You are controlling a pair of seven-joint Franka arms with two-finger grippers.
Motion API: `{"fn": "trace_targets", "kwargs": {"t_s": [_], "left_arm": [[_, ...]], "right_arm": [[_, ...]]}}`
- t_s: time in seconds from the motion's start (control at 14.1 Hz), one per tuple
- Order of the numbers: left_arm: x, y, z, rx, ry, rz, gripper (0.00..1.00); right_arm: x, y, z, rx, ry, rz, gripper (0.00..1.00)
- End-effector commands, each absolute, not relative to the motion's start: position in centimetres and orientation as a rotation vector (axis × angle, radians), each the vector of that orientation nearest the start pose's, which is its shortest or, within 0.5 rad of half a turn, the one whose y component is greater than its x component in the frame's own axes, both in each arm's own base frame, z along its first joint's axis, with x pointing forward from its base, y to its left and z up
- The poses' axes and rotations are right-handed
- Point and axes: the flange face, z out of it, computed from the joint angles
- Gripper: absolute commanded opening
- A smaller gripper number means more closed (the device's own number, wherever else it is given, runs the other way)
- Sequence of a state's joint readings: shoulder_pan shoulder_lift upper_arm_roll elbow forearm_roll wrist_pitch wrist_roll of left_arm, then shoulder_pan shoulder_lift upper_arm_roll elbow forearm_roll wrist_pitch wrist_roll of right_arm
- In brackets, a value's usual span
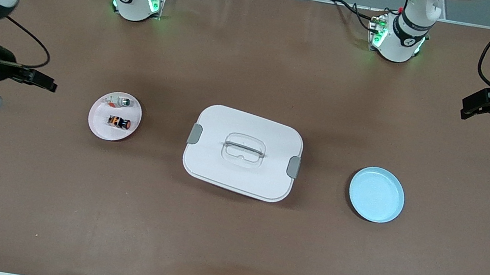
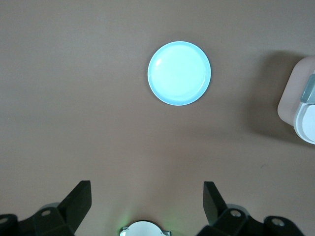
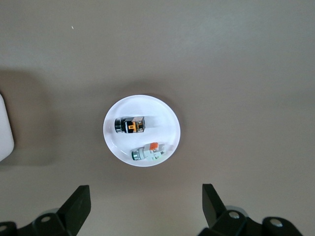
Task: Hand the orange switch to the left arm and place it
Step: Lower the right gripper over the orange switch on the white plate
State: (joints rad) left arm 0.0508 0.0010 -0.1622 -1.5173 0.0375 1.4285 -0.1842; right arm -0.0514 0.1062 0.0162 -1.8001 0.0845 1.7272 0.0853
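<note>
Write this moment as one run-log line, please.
orange switch: on pink plate, untouched | box: mid-table, closed | blue plate: empty | right gripper: open, moving | left gripper: open, waiting

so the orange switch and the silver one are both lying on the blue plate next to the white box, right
Not quite: both lie on the small round pink plate, not the round blue plate, which holds nothing. The front view shows the stubby black-and-orange switch and the whitish-silver switch together on the pink plate, toward the right arm's end of the table, beside the large white plastic box.
</note>
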Motion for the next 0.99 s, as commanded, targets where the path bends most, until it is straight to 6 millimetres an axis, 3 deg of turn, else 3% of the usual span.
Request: {"fn": "trace_targets", "kwargs": {"t_s": [0.0,0.14,0.43,0.92], "left_arm": [[53.6,-5.6,64.1,-3.088,-0.103,0.111,1.00],[53.5,-5.6,64.2,-3.088,-0.103,0.109,1.00],[53.4,-5.6,64.3,-3.088,-0.091,0.107,1.00],[53.3,-5.4,64.5,-3.088,-0.096,0.102,1.00]], "right_arm": [[56.0,-0.2,44.8,-3.020,0.224,0.253,1.00],[55.6,1.2,42.6,-3.028,0.199,0.225,1.00],[54.5,1.4,37.2,-3.039,0.213,0.141,1.00],[52.8,4.3,30.8,-3.058,0.149,0.030,1.00]]}}
